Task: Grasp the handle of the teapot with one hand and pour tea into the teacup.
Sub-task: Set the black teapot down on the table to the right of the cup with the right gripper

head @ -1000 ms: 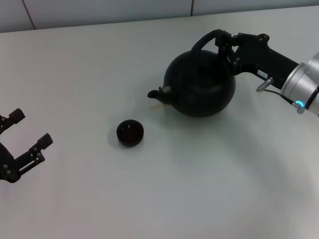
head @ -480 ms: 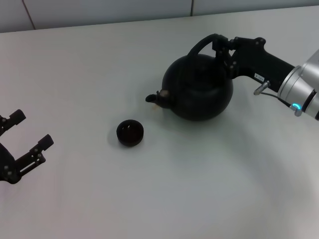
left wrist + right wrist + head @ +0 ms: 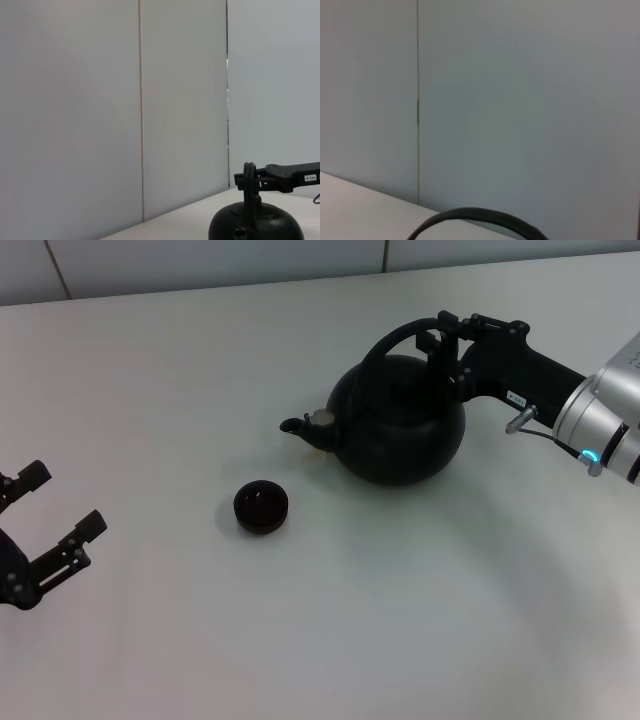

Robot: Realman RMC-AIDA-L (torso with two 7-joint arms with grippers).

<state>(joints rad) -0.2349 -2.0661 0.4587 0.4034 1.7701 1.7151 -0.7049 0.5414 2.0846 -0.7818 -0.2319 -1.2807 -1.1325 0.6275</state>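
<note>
Jaws of right gripper [image 3: 440, 337]: closed on the handle [image 3: 395, 340], at its right end over the top of the teapot [image 3: 400, 420]. Jaws of left gripper [image 3: 45, 515]: spread wide, nothing between them.

Right gripper: reaches in from the right edge of head view; black body, silver wrist ring behind it with a small blue light. Also seen far off in left wrist view [image 3: 250, 181], clamped on the handle's arch.

Left gripper: low at left edge of head view, well apart from all task items.

Teapot: round, matte black, right of centre on the worktop [image 3: 400, 620]. Spout with black tip points left, toward the teacup side. Whether the base touches the worktop or sits just above it: cannot tell. Top part with handle edge-on visible in left wrist view [image 3: 257, 226].

Handle: black arched band over the pot; a curved section shows at the lower edge of right wrist view [image 3: 475, 220].

Teacup [image 3: 262, 506]: small, dark, low, handleless. Stands upright on worktop, left of and nearer than the teapot, below the spout's line but apart from it. Contents not discernible.

Worktop: plain white. Pale panelled wall [image 3: 100, 100] behind.
</note>
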